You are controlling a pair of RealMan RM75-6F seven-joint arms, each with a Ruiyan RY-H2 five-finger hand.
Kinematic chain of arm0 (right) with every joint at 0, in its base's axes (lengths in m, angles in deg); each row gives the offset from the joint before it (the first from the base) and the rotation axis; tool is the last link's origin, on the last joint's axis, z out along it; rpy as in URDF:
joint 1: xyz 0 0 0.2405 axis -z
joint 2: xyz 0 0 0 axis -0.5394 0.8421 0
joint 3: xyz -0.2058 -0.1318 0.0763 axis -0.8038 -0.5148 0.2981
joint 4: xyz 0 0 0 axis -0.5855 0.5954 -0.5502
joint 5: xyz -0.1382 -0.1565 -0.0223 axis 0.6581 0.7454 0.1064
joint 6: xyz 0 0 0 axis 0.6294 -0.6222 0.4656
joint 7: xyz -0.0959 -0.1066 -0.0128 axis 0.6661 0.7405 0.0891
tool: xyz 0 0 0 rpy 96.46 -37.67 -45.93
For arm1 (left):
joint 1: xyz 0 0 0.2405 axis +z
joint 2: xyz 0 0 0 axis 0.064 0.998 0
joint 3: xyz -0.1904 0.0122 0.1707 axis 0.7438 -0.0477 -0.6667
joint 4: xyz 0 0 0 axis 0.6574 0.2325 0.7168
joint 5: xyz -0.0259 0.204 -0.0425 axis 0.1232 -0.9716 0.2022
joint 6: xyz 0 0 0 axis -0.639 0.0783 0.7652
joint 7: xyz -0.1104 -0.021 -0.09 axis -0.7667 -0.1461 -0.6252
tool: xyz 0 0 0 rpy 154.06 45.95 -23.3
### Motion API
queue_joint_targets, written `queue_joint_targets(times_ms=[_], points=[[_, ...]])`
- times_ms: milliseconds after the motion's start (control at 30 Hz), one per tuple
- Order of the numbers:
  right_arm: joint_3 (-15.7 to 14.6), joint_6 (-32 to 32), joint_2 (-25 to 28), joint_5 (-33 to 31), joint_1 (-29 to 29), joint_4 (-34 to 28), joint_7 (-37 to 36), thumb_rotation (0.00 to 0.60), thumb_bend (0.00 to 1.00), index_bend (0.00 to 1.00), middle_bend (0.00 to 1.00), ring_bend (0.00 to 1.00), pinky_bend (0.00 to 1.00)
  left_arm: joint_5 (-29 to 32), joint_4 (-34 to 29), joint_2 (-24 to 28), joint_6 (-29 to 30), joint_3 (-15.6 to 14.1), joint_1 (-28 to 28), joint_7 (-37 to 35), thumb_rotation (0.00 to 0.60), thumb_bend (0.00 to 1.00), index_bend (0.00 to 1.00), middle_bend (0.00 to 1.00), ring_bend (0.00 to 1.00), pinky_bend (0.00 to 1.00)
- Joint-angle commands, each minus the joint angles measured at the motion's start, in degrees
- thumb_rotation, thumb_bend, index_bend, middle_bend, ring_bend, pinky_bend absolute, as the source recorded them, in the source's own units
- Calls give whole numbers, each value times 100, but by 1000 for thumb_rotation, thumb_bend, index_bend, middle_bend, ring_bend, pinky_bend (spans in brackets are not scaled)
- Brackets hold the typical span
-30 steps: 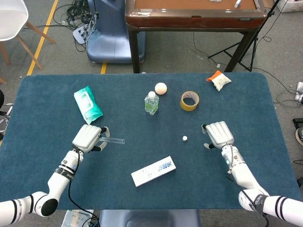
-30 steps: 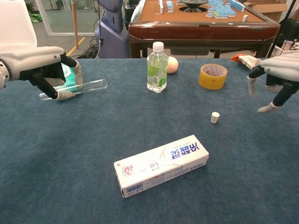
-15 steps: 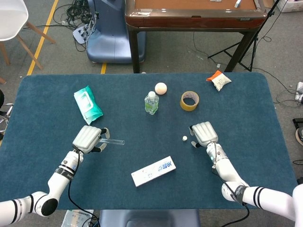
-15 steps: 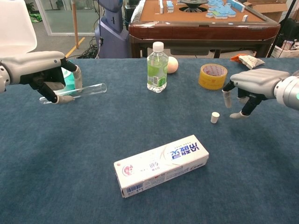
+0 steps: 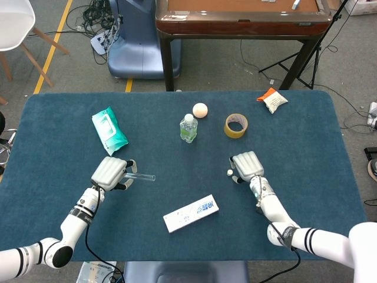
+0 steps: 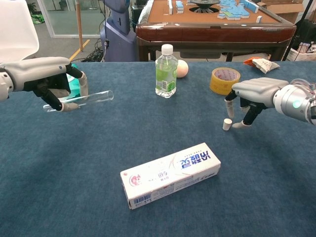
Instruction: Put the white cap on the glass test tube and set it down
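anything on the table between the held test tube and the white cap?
Mostly bare cloth between the test tube and white cap; the toothpaste box sits nearer, off the line. Chest view.

The head view looks steeply down from high above the near edge, taking in the whole blue table (image 5: 177, 118) and floor beyond. The chest view sits low and close, facing obliquely down across the cloth toward a wooden table (image 6: 212, 24). Both share the bottle (image 5: 188, 128), tape roll (image 6: 225, 80) and long box (image 5: 191, 213).
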Motion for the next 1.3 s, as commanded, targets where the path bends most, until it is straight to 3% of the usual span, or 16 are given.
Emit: queue_joint_targets(times_ms=[33,1300], points=[[-18,7,-31,-49,-39,32,-1,600,256,476,958,1000,1000,-5,11,-3,-3,1,0,-10,600,339,642,1000,947,1000],[-223,-102,-182,-376,-335,152,-44,600,285,496,958,1000,1000,-35,121,-14,-67,-5,12,-136,600,339,641,1000,947,1000]])
